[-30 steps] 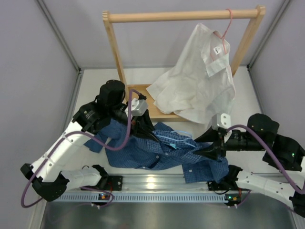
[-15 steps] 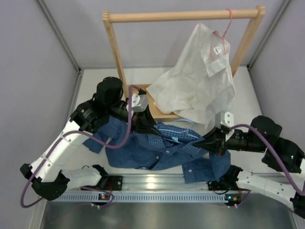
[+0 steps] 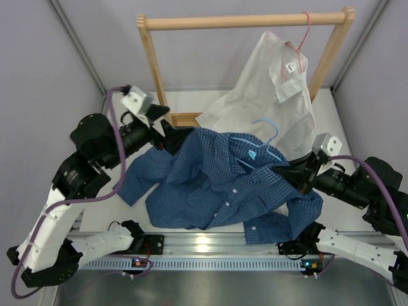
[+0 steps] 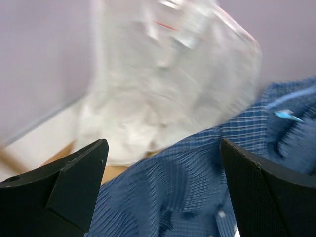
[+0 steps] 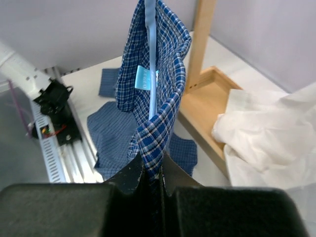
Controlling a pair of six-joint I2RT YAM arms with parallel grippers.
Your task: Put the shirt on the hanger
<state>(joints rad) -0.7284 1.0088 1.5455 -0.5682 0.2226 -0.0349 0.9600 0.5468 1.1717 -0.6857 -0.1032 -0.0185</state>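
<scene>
Left gripper (image 3: pixel 171 135): released, its black fingers spread wide at the far-left edge of the dark blue fine-checked button-up shirt (image 3: pixel 217 185). The left wrist view shows nothing between them. Whether a finger brushes the cloth cannot be told.
Shirt: it is held up mid-scene above the white table (image 3: pixel 137 213), between the two arms and just near of the base of the light wooden clothes rack (image 3: pixel 245 22). Its left sleeve and lower hem lie on the table toward the near edge. Its collar end is raised toward the right.
Hanger (image 5: pixel 151 39): a thin light-blue wire clothes hanger sitting in the collar area. Its curved hook sticks out past the far edge of the cloth. One wire runs inside the fabric down to the right-hand pinch.
Rack: it stands at the far side. A large plain white shirt (image 3: pixel 268 95) hangs from its right end on a thin pink hanger (image 3: pixel 305 32) and drapes down just beyond the blue hook.
Right gripper (image 3: pixel 301 177): clenched on a fold of the checked shirt at its right side, holding that end up. Whether the blue wire is pinched too cannot be told.
</scene>
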